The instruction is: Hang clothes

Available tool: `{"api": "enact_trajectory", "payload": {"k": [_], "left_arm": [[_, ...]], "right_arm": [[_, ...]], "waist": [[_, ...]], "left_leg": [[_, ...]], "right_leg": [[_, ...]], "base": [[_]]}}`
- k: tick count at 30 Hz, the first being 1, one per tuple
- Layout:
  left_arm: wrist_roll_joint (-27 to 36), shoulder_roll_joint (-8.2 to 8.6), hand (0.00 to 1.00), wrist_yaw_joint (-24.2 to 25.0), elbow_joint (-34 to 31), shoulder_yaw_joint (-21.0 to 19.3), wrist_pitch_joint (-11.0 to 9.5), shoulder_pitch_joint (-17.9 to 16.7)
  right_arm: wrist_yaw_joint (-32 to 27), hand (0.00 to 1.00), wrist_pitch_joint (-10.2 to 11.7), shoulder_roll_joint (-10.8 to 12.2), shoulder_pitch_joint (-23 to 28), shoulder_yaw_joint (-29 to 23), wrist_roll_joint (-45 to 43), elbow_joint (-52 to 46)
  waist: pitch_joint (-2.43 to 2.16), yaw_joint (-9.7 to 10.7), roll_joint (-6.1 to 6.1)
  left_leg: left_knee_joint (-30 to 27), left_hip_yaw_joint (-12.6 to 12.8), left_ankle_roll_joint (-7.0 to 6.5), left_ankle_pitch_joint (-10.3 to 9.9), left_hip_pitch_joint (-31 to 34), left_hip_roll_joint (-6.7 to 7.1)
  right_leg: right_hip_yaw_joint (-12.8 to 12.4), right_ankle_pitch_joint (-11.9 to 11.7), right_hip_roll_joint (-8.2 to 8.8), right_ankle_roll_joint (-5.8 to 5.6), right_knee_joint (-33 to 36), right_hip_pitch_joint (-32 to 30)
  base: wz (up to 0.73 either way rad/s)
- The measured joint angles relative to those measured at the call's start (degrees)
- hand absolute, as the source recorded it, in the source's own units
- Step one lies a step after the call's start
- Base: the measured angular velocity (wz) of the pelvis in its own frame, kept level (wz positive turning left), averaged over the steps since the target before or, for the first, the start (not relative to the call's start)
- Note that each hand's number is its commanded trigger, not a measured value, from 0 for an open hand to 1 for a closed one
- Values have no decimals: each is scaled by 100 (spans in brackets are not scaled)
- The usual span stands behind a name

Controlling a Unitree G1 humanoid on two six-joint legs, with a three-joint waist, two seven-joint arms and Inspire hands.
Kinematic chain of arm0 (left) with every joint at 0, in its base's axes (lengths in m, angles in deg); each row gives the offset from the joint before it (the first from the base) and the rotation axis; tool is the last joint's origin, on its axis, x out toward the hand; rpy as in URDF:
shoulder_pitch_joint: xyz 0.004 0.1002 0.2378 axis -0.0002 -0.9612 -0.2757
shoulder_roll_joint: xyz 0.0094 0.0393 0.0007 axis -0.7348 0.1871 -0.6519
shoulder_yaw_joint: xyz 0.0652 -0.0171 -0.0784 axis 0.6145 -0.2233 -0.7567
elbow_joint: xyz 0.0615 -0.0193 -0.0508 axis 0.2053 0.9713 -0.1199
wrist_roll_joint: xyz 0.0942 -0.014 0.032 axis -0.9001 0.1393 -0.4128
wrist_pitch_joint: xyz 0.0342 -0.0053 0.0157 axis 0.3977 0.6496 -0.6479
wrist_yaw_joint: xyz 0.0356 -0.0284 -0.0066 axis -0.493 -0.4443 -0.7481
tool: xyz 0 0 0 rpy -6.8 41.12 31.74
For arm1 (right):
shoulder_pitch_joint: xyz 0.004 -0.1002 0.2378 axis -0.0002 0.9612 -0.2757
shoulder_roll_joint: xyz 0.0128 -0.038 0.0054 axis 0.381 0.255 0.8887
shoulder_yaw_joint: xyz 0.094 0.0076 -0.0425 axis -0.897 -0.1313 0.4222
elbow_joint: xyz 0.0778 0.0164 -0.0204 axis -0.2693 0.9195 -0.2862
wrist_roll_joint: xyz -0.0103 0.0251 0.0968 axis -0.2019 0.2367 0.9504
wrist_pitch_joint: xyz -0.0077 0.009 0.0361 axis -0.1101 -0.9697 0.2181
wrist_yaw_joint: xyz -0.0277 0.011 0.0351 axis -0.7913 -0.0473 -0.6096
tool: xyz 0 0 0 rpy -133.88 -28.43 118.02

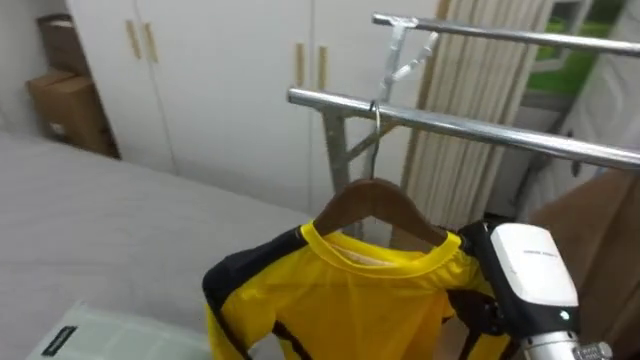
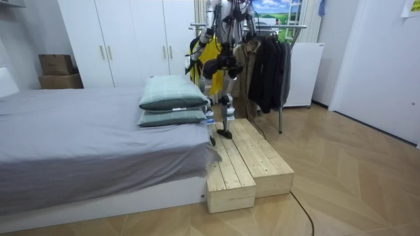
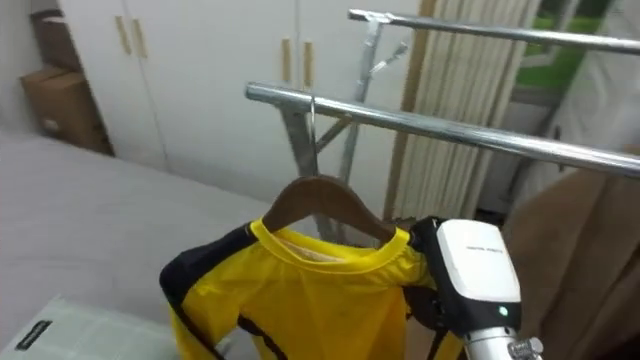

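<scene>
Yellow shirt [image 1: 340,300], likely soft and light, drapes a wooden hanger [image 1: 375,205] whose hook is still in front of the rail [image 1: 480,125]. Right robot hand [image 1: 530,265] sits by its collar; I can't tell its grip. I'd hold the stiff hanger.

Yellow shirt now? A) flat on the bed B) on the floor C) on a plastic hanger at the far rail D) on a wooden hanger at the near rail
D: the yellow shirt sits on the wooden hanger, whose hook is not yet on the near rail.
</scene>
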State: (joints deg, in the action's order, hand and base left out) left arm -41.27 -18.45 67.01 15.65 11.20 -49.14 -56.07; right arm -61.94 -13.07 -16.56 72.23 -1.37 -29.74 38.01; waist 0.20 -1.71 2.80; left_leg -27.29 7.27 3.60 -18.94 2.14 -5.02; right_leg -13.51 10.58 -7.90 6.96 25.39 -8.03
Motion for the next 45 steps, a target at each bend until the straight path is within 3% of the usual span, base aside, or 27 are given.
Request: {"api": "enact_trajectory", "payload": {"k": [1, 3, 4, 5, 6, 9, 13, 16, 17, 19, 20, 21, 22, 23, 25, 26, 27, 30, 36, 45], "left_arm": [[0, 5, 0, -3, 0, 15, -5, 18], [12, 10, 0, -3, -8, 96, -53, 31], [5, 19, 0, -2, -8, 103, -58, 30], [-3, 47, 0, -4, -8, 103, -61, 32], [1, 48, 0, -29, 4, 99, -65, 51], [-2, 55, 0, -135, 5, 174, -85, 260], [-122, 39, 0, -172, 4, 409, -88, 420], [-122, 13, 0, -164, 5, 448, -88, 465], [-124, -10, 0, -164, 7, 447, -88, 461], [-119, -42, 0, -165, 8, 444, -90, 452], [-119, -44, 0, -171, 59, 430, -124, 450], [-120, -50, 0, -179, 137, 406, -131, 446], [-108, -64, 0, -178, 166, 405, -130, 447], [-52, -110, 0, -150, 170, 410, -130, 451], [-46, -198, 0, -85, 161, 412, -171, 502], [-51, -238, 0, -31, 160, 402, -205, 518], [-53, -250, 0, 12, 159, 402, -209, 533], [-50, -217, 0, 138, 145, 412, -207, 550], [-110, -154, 0, 95, 119, 428, -194, 583], [-111, -131, 0, 46, 116, 427, -191, 607]], "right_arm": [[-1, 100, 1, 0, -3, 0, -6, -57], [-4, 100, 12, 5, -81, 29, 39, -133], [-4, 100, 8, 2, -113, 49, 39, -139], [-6, 100, 7, -7, -165, 89, 36, -163], [-14, 100, 0, 40, -175, 134, 26, -170], [-71, 100, 6, 34, -174, 172, 2, -178], [-84, 100, -30, 34, -177, 168, 3, -182], [-82, 100, -132, 35, -177, 168, 10, -188], [-68, 100, -165, 36, -183, 168, 11, -188], [-43, 100, -188, 36, -208, 178, 21, -190], [-33, 100, -192, 37, -225, 193, 19, -190], [-13, 100, -187, 38, -280, 239, -6, -190], [-10, 100, -183, 40, -300, 261, -10, -190], [-8, 100, -189, 40, -277, 291, 15, -189], [4, 100, -220, 26, -287, 367, 47, -189], [4, 100, -227, 26, -325, 438, 52, -189], [4, 100, -233, 28, -328, 486, 51, -189], [5, 100, -264, -12, -328, 609, 40, -189], [3, 100, -347, -17, -341, 718, 40, -199], [4, 100, -378, -35, -343, 717, 43, -203]], "waist": [[-8, -11, -13], [-42, -35, -77], [-49, -42, -109], [-41, -39, -156], [-19, -29, -201], [41, 105, -79], [33, 206, -60], [31, 153, -57], [31, 113, -57], [44, -59, -83], [56, -256, -94], [67, -390, -120], [68, -387, -142], [60, -279, -180], [73, -202, -138], [74, -188, -113], [78, -169, -80], [74, -143, -26], [43, -125, 72], [42, -137, 73]], "left_leg": [[205, -146, -19, 39, -24, 97], [849, -618, -143, 292, -39, 460], [999, -741, -174, 409, -36, 523], [1227, -948, -211, 725, -44, 586], [1248, -901, -275, 850, -128, 580], [1465, -657, -360, 860, -248, 592], [1575, -541, -419, 827, -245, 612], [1655, -360, -430, 817, -325, 591], [1655, -191, -429, 817, -374, 575], [1665, 70, -429, 817, -457, 552], [1683, 336, -438, 809, -570, 517], [1680, 515, -494, 768, -640, 523], [1683, 516, -504, 748, -655, 527], [1697, 498, -489, 724, -673, 521], [1733, 503, -490, 725, -707, 530], [1747, 505, -481, 719, -709, 493], [1764, 510, -472, 714, -717, 483], [1778, 516, -448, 698, -736, 449], [1779, 513, -445, 697, -789, 458], [1780, 501, -445, 696, -787, 456]], "right_leg": [[-149, -46, -39, -5, -47, 1], [-686, -193, -188, -52, -189, 30], [-806, -207, -235, -71, -189, 25], [-954, -219, -333, -90, -171, 6], [-1137, -228, -404, -126, -174, 17], [-1303, -244, -410, -215, -275, 16], [-1376, -285, -394, -248, -475, 21], [-1479, -286, -421, -248, -485, 18], [-1475, -286, -420, -247, -507, 35], [-1272, -294, -381, -230, -548, 28], [-673, -297, -255, -170, -562, -45], [190, -269, -58, -134, -583, -127], [434, -229, 0, -156, -595, -138], [473, -159, 5, -271, -617, -97], [352, -177, -51, -225, -637, -49], [326, -223, -75, -147, -668, -51], [287, -276, -102, -57, -677, -55], [274, -345, -135, 48, -767, 6], [293, -368, -149, 78, -882, 132], [315, -368, -143, 79, -886, 141]], "base": [[-119], [-124], [-125], [-116], [-100], [-48], [-19], [-30], [-53], [-79], [-125], [-122], [-66], [-13], [-16], [-28], [-24], [-7], [2], [0]]}}
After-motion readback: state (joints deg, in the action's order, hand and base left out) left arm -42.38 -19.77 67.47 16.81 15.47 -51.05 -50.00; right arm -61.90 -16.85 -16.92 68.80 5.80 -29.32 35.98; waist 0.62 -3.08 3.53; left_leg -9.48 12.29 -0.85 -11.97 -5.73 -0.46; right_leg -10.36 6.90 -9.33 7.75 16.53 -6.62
